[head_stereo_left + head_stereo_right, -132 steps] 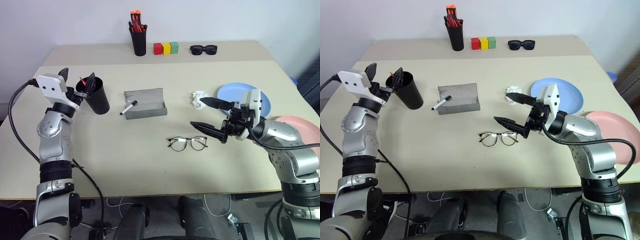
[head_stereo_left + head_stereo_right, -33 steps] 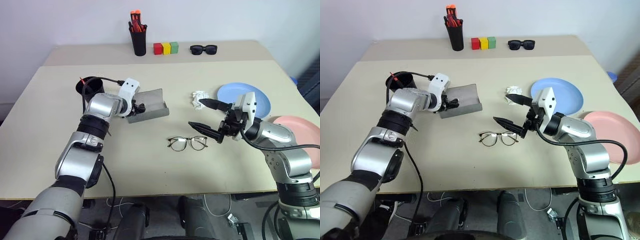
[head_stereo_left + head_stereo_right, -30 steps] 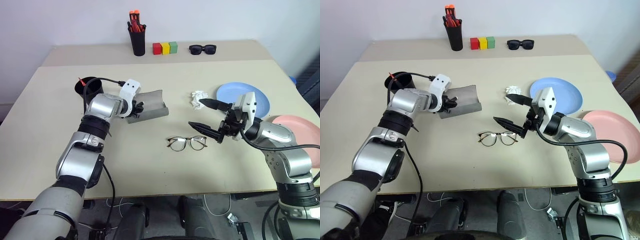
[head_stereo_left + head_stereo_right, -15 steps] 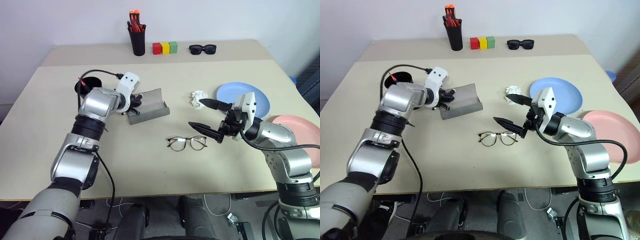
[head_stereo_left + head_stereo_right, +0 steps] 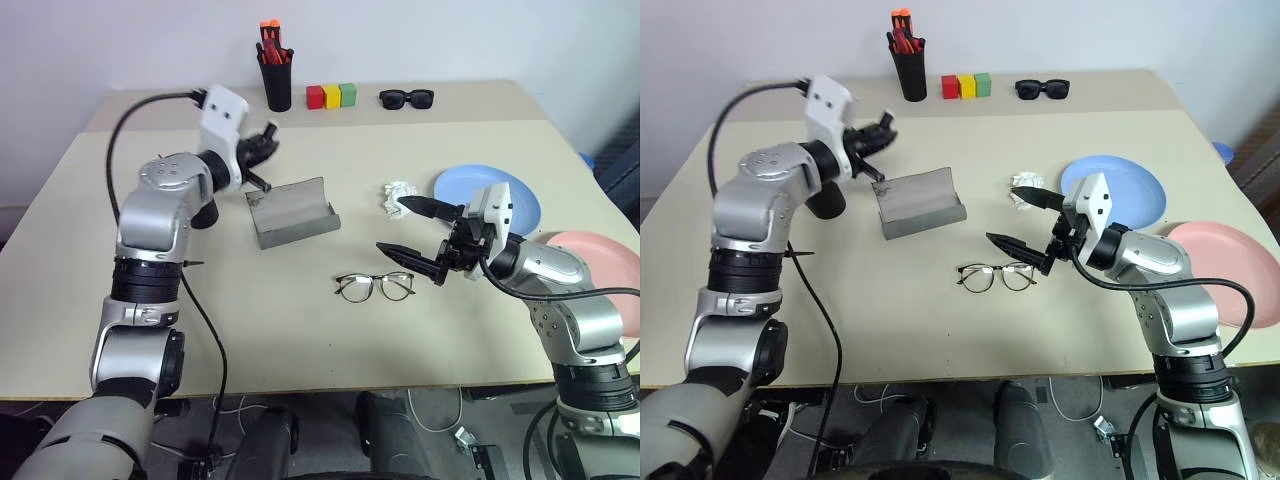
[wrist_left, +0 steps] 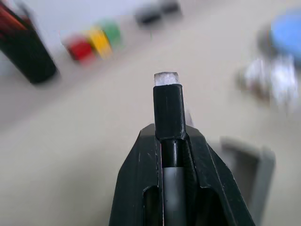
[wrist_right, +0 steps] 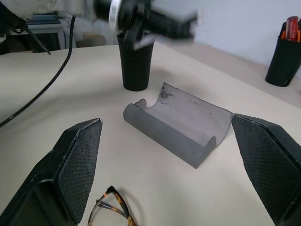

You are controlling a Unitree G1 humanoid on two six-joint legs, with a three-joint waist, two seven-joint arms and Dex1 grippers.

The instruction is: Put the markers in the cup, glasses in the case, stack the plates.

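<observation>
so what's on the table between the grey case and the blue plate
A crumpled white paper wad lies between the case and the blue plate, nearer the plate, in the eye views.

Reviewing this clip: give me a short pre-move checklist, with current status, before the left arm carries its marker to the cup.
1. Marker clamped in left gripper: ok, black cap juts past the fingertips.
2. Cup upright: ok.
3. Cup mouth free to receive it: cannot tell, the arm covers it.
4. Case open and empty for the glasses: ok.
5. Right gripper open, hovering beside the glasses, out of the left arm's way: ok.
6. Blue plate and pink plate stacked: not ok.
</observation>
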